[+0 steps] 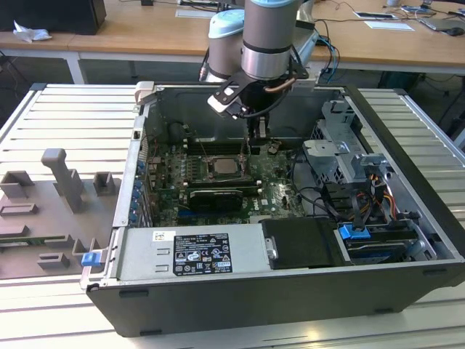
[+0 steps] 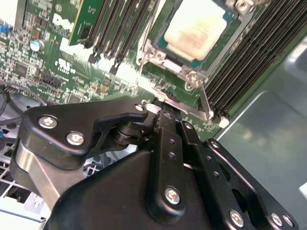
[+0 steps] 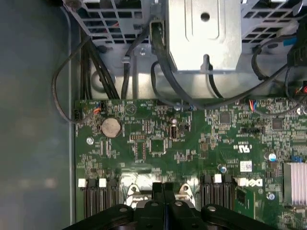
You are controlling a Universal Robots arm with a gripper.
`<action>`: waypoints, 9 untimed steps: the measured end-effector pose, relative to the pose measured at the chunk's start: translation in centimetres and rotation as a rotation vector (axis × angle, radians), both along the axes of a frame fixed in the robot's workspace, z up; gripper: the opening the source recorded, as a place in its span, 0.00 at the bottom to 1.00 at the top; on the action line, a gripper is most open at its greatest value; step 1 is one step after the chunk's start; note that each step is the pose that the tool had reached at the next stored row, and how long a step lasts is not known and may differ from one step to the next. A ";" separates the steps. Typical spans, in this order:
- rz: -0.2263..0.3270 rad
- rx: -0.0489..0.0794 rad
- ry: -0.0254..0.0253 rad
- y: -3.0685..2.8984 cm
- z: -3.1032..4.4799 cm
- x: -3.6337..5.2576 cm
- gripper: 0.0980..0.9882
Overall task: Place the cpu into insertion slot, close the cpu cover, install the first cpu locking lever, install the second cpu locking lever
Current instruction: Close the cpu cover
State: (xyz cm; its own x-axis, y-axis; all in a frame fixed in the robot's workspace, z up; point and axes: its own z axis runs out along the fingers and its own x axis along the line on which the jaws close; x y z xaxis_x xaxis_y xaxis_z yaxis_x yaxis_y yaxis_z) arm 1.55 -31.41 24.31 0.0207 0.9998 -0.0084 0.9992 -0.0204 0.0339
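Note:
The cpu (image 2: 197, 28), a pale square chip, lies flat in the socket on the green motherboard (image 3: 158, 143); in the exterior view the cpu (image 1: 227, 168) sits mid-board. The silver cpu cover (image 2: 194, 79) frames its edge and looks to be lying down around it. Two thin wire levers (image 1: 243, 150) stand up beside the socket. A silver lever bar (image 2: 206, 103) runs along the socket's edge. My gripper (image 1: 255, 139) hangs just to the drive cage side of the socket, fingers (image 3: 169, 190) pressed together, tips close to that bar. I cannot tell whether they touch it.
The motherboard lies inside an open computer case (image 1: 407, 153) with tall walls. Memory slots (image 2: 244, 62) flank the socket. A drive cage (image 1: 341, 156) and cable bundles (image 1: 320, 196) sit at the exterior view's right, a power supply (image 1: 196, 251) in front. Grey fixtures (image 1: 65, 182) stand outside the case.

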 end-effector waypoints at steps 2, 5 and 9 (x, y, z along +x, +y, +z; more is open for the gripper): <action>0.000 0.000 -0.0001 0.00 -0.01 -0.41 0.01; 0.000 0.000 0.0000 0.00 -0.02 -0.86 0.01; 0.000 0.000 0.0000 0.00 -0.05 -1.50 0.01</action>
State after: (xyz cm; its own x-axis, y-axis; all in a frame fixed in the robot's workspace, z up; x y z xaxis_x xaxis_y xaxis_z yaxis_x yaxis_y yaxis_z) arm 0.05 -31.41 24.25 0.0208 0.9997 -0.0083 0.9992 -0.0205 0.0339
